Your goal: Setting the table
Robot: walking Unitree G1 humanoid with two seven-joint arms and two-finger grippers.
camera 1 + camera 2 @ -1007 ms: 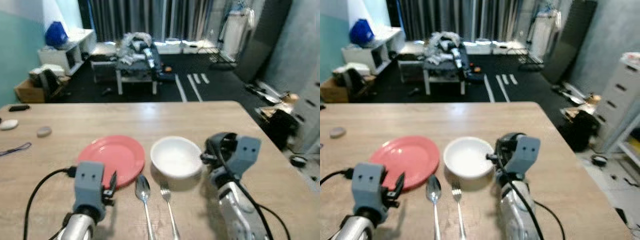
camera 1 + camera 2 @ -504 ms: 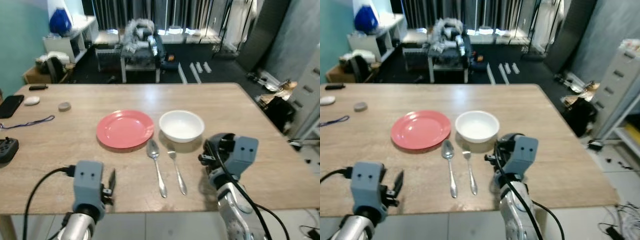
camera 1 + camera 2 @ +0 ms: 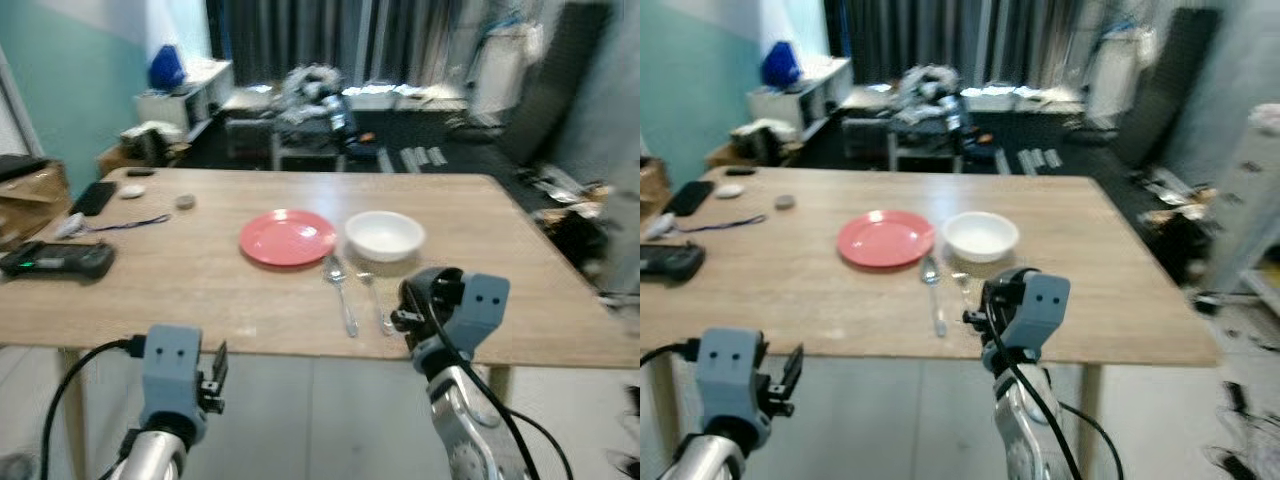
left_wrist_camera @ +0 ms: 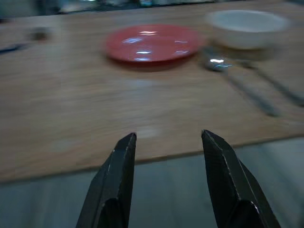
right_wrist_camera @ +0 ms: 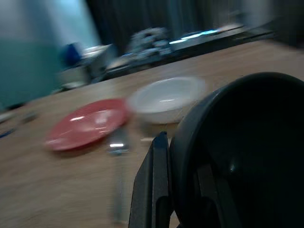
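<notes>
A red plate (image 3: 288,238) and a white bowl (image 3: 384,234) sit side by side on the wooden table (image 3: 200,300). A spoon (image 3: 340,290) and a fork (image 3: 375,300) lie just in front of them. My left gripper (image 3: 218,375) is open and empty, held below and short of the table's front edge; in its wrist view its fingers (image 4: 118,180) point at the plate (image 4: 149,43). My right gripper (image 3: 405,312) is shut on a black cup (image 3: 432,295) near the front edge, in front of the fork. The cup (image 5: 237,156) looms large in the right wrist view.
A black handset (image 3: 55,260), a phone (image 3: 95,197), a cord (image 3: 110,225) and small items lie on the table's left part. Pale floor lies before the table's front edge (image 3: 300,345). A low cluttered table (image 3: 310,100) stands beyond.
The whole view has pulled back from the table, so the camera has moved. The left gripper now sits off the table's front edge. Plate, bowl, spoon and fork keep their places.
</notes>
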